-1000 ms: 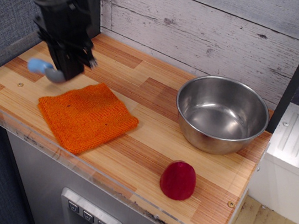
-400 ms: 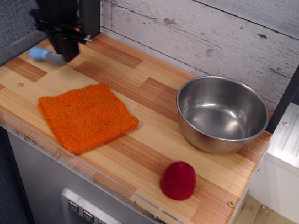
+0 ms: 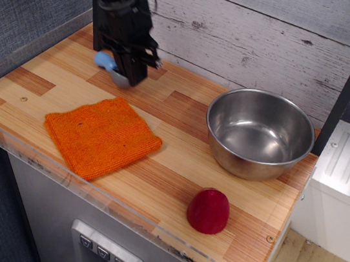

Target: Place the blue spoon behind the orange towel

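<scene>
jaws (image 3: 130, 72) clamped on blue spoon (image 3: 109, 65), handle poking out left of them, orange towel (image 3: 102, 135) just below-front. Risk: releasing while it hangs above the surface, so the round bowl rolls onto towel or skids off-spot

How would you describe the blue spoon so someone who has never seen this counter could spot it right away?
Start at the orange towel on the wooden counter and look toward the back wall. There the black end effector holds the blue spoon: a stubby light-blue handle and grey bowl, far smaller than the steel bowl.
</scene>
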